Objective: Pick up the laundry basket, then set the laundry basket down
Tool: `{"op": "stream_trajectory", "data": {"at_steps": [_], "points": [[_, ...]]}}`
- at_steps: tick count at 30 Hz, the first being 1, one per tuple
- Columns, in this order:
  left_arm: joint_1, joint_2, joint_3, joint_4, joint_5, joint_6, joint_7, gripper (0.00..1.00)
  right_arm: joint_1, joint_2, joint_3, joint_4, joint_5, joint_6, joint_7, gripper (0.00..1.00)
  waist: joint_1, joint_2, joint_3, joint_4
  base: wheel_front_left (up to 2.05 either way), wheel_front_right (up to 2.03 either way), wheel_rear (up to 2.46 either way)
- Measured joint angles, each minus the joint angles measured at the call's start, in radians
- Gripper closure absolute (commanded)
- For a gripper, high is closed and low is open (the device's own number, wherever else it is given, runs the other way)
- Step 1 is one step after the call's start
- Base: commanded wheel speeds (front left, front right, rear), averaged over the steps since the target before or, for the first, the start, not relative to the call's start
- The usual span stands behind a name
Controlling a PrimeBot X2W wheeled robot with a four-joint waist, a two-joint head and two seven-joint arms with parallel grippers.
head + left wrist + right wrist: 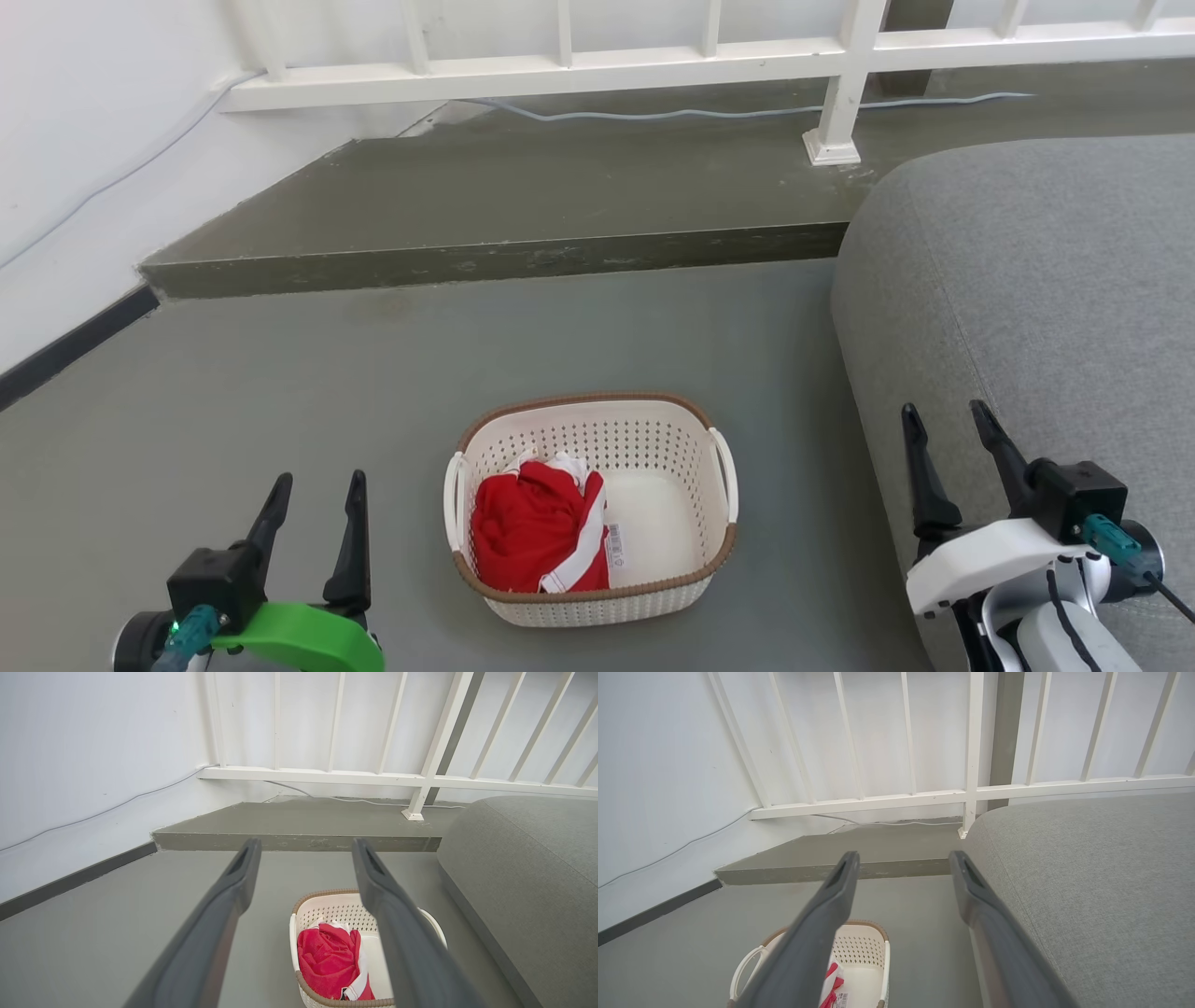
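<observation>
The laundry basket (653, 439), cream-white and perforated with a brown rim and white side handles, stands on the grey floor between my arms. A red and white cloth (537, 532) lies in its left half. My left gripper (317, 490) is open, to the left of the basket and apart from it. My right gripper (948, 425) is open, to the right of the basket, above the sofa's edge. In the left wrist view the laundry basket (327, 907) lies below the fingers with the cloth (327, 959) inside. The right wrist view has the laundry basket (861, 952) at the lower left.
A grey sofa (1046, 299) fills the right side, close to the basket. A raised concrete step (504, 252) crosses behind, with a white railing (840, 84) and a cable (709, 114) on it. A white wall (75, 168) with a dark skirting runs along the left.
</observation>
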Motion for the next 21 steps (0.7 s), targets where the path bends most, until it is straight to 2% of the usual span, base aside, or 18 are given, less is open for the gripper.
{"op": "stream_trajectory", "data": {"at_steps": [2, 3, 11, 21], "points": [[0.005, -0.003, 0.001, -0.006, 0.006, 0.0, 0.0, 0.0, 0.001, 0.0, -0.003, -0.009, 0.0, 0.0, 0.0, 0.0, 0.0, 0.0, 0.0, 0.001, 0.0, 0.0, 0.0], [0.007, -0.004, 0.001, -0.01, 0.007, 0.0, 0.0, 1.0, 0.002, 0.0, -0.005, -0.012, 0.0, 0.0, 0.0, 1.0, 0.0, 0.0, 0.0, 0.002, 0.0, 0.0, 0.0], [0.03, -0.03, -0.006, 0.031, -0.025, -0.005, 0.006, 1.0, 0.038, 0.023, -0.001, 0.026, 0.028, 0.011, 0.002, 1.0, 0.0, 0.0, 0.002, 0.002, 0.0, 0.0, 0.0], [0.03, -0.049, 0.03, 0.031, -0.158, -0.024, 0.037, 1.0, 0.038, 0.034, -0.029, 0.023, 0.176, 0.034, 0.029, 1.0, 0.0, 0.0, 0.004, 0.001, 0.0, 0.0, 0.0]]}}
